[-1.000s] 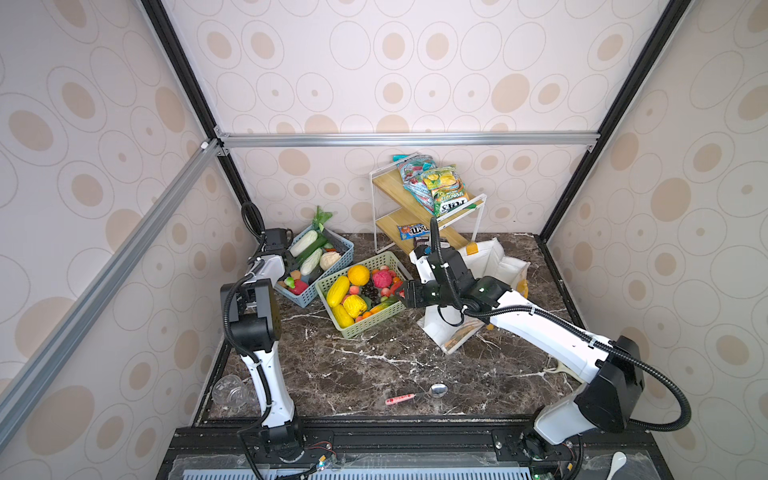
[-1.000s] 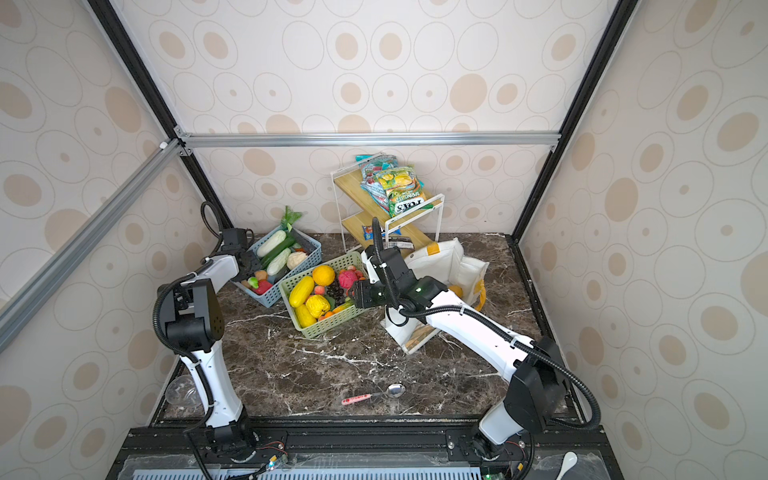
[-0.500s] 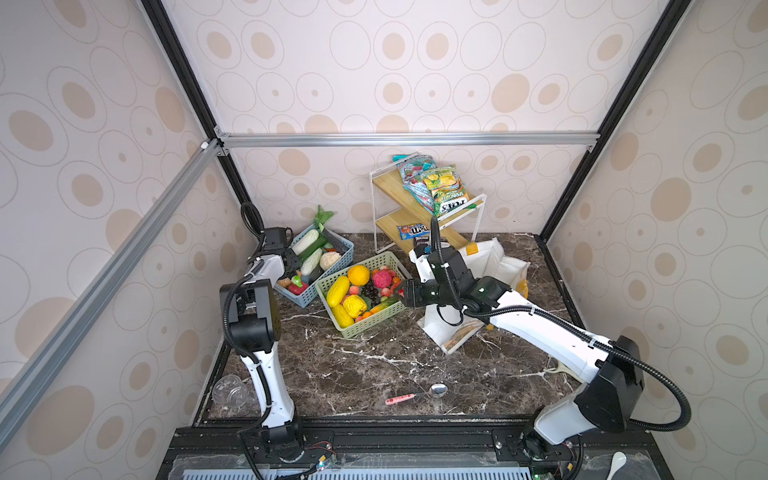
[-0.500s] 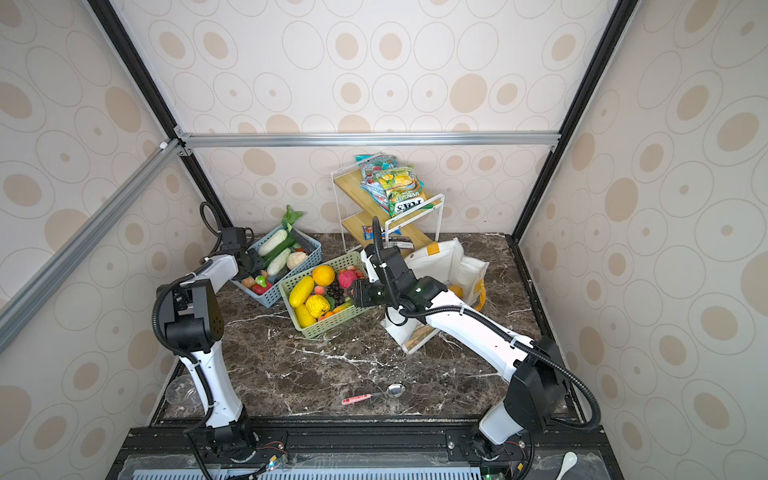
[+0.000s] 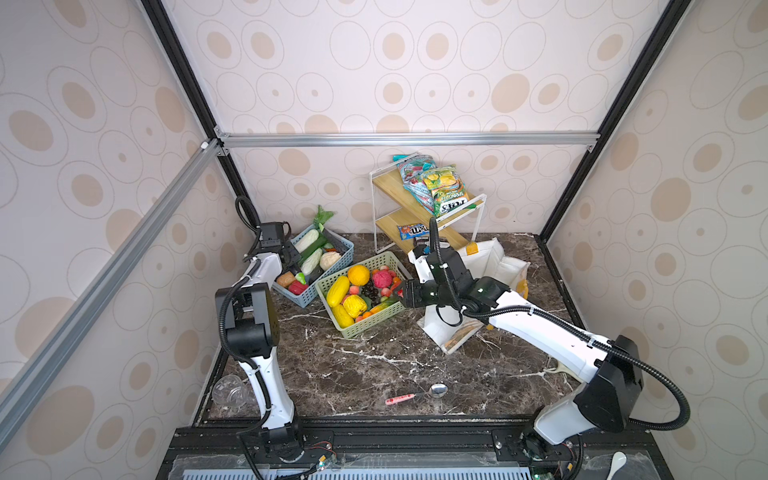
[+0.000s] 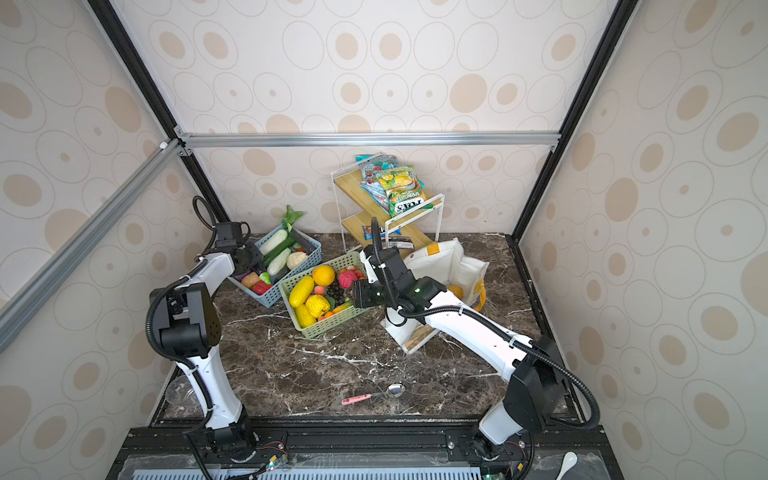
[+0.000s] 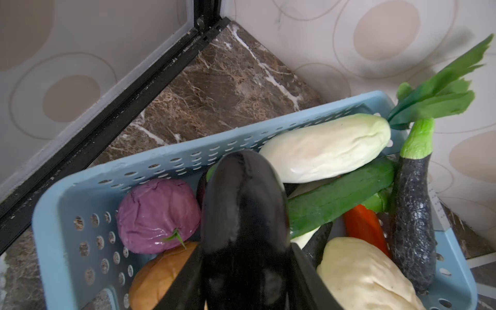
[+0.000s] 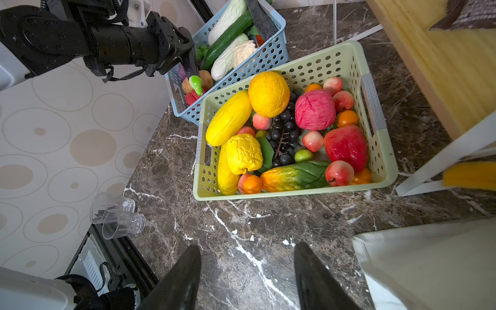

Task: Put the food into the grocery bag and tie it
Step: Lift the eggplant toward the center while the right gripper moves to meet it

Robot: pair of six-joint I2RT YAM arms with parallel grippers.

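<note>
Over the light-blue plastic basket [image 7: 67,214] with holes, the left claw [image 7: 247,247] is pinching a fat dark-purple toy eggplant [image 7: 241,204] between both fingers. The eggplant's long side is running straight along the fingers, and its round end is sticking out past the tips. A round purple cabbage [image 7: 158,214], a long white vegetable [image 7: 322,150] and a green cucumber [image 7: 341,193] are crowding right beside it in the basket.

The right claw [image 8: 247,247] is hanging spread wide with nothing in it, over the dark marble table [image 8: 241,214], near the pale-green plastic basket [image 8: 381,150] full of toy fruit.

The big white cloth bag [image 5: 490,262] with yellow patches is sitting on the table, to the right of the green basket. Its long side is running from the front toward the back wall. The right arm [image 5: 540,328] is reaching across in front of the bag and hiding part of it.
</note>
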